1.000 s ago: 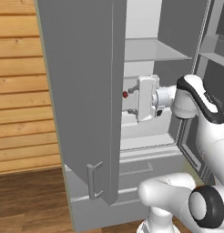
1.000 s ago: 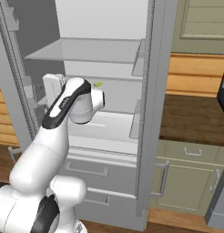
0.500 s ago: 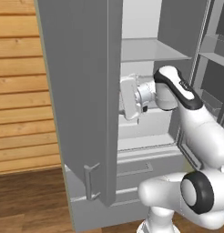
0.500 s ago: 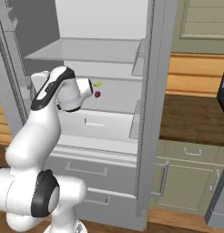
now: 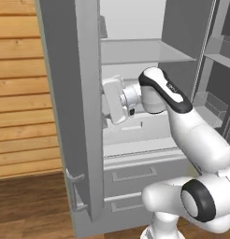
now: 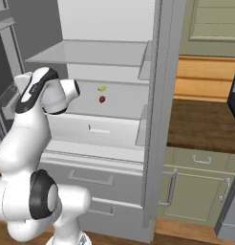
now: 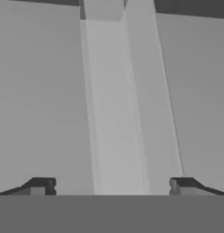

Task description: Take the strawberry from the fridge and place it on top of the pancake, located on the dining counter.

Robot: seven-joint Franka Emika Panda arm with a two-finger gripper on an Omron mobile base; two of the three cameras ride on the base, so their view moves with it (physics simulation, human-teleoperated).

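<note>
The gripper (image 7: 111,185) was held wide open and empty against grey panels inside the fridge (image 6: 153,119), while the strawberry (image 6: 102,99) was seen on its middle shelf beneath a yellow-green fruit (image 6: 102,88).

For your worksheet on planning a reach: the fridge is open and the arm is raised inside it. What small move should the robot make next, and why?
Probably keep pushing the left fridge door further open. The berry sits on the fridge shelf beside a yellow-green fruit, untouched, while the open, empty gripper faces a plain grey panel, away from it.
</note>
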